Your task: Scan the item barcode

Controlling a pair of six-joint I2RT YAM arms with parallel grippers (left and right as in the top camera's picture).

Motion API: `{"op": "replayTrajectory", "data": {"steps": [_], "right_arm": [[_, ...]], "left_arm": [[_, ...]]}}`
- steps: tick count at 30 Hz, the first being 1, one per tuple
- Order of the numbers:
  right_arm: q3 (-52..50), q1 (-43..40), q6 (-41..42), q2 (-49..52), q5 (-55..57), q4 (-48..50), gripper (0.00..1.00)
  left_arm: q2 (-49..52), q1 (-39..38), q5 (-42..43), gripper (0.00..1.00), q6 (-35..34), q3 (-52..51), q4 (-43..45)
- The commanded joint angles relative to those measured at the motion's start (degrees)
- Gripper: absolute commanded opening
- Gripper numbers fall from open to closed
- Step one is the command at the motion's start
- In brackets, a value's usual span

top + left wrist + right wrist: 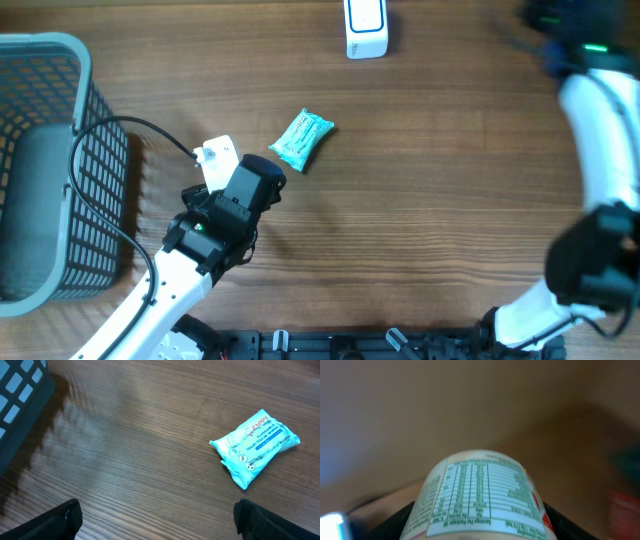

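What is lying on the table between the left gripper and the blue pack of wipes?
Nothing. In the left wrist view, only bare wooden table lies between the open left gripper and the pack of wipes.

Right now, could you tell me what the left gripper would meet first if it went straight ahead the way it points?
Most likely the bare table, since the open left gripper aims down at the wood; the wipes packet lies off to its right.
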Motion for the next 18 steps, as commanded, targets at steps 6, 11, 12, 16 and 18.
{"op": "replayTrajectory", "data": {"steps": [6,11,12,16,18], "right_arm": [[-1.66,-27.26,8.94,0.9,3.58,-20.79,0.64],[-2.14,-33.88,6.73,9.11,-1.68,-23.43,0.64],[-2.14,-33.9,6.49,10.6,-1.79,-23.32,0.65],[-2.14,-33.57,5.42,17.38,-2.29,-22.6,0.65],[-2.14,-33.59,5.35,19.56,-3.85,-22.64,0.66]], "left_arm": [[0.0,-0.15,-1.14,1.0,0.48,0.02,0.09],[0.0,-0.15,-1.14,1.0,0.48,0.02,0.09],[0.0,-0.15,-1.14,1.0,0.48,0.0,0.09],[0.0,-0.15,-1.14,1.0,0.48,0.02,0.09],[0.0,-0.15,-1.14,1.0,0.48,0.02,0.09]]}}
